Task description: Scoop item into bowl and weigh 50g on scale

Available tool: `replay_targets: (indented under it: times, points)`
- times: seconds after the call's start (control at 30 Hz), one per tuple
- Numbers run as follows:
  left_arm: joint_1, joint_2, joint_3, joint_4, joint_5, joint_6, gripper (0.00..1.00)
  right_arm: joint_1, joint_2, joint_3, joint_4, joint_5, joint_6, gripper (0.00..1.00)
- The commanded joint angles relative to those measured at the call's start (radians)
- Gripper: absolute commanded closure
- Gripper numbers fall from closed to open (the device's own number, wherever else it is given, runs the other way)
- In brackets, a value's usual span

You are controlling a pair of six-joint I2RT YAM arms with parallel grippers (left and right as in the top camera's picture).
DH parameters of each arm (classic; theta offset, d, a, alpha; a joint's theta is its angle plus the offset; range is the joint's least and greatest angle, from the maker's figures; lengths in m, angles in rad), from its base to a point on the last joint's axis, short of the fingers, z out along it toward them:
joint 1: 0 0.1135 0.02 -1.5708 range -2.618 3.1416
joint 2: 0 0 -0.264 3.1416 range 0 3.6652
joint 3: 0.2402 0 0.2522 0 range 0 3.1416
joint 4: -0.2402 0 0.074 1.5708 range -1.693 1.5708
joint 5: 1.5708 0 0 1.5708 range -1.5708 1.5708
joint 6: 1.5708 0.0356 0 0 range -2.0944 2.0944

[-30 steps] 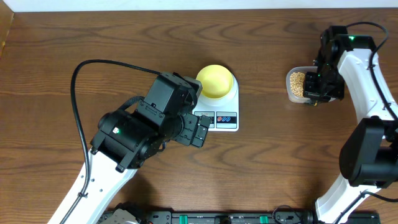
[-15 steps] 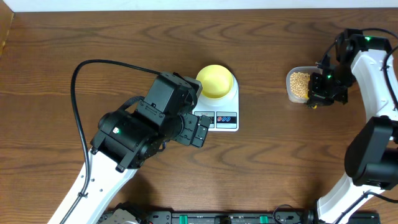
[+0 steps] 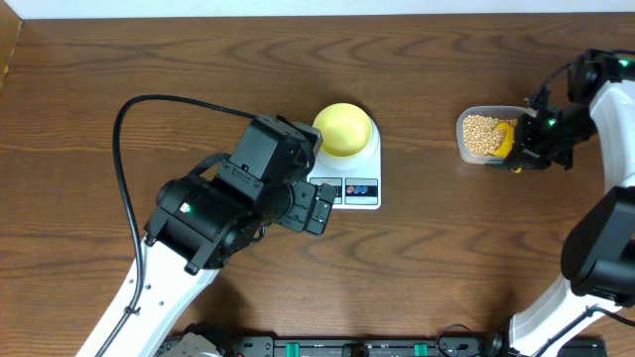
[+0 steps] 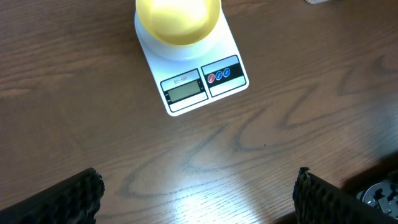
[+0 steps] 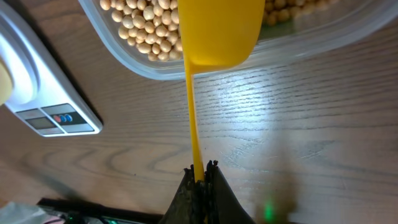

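The pale yellow bowl sits on the white scale, seen too in the left wrist view as bowl on scale. Beige beans fill a clear plastic tub at the right; they show in the right wrist view. My right gripper is shut on the handle of a yellow measuring spoon, whose cup lies over the tub's near rim. In the overhead view the spoon is at the tub's right edge. My left gripper is open and empty over the table in front of the scale.
The left arm's body covers the scale's left front part in the overhead view. The scale's corner shows at the left of the right wrist view. A black rail runs along the table's front edge.
My right arm has moved slightly to the right and up, uncovering more of the beans. The yellow spoon now shows at the tub's right edge. The left arm has not moved.
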Motion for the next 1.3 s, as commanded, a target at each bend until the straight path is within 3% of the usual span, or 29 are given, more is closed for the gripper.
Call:
replay_targets:
  times: [0.0, 1.27]
  points:
    - [0.003, -0.001, 0.017, -0.005, 0.010, 0.005, 0.00, -0.035, 0.008, 0.020, -0.008, -0.040, -0.047, 0.99]
    - [0.003, -0.001, 0.017, -0.007, 0.010, 0.005, 0.00, -0.059, 0.008, 0.020, 0.033, -0.143, -0.002, 0.99]
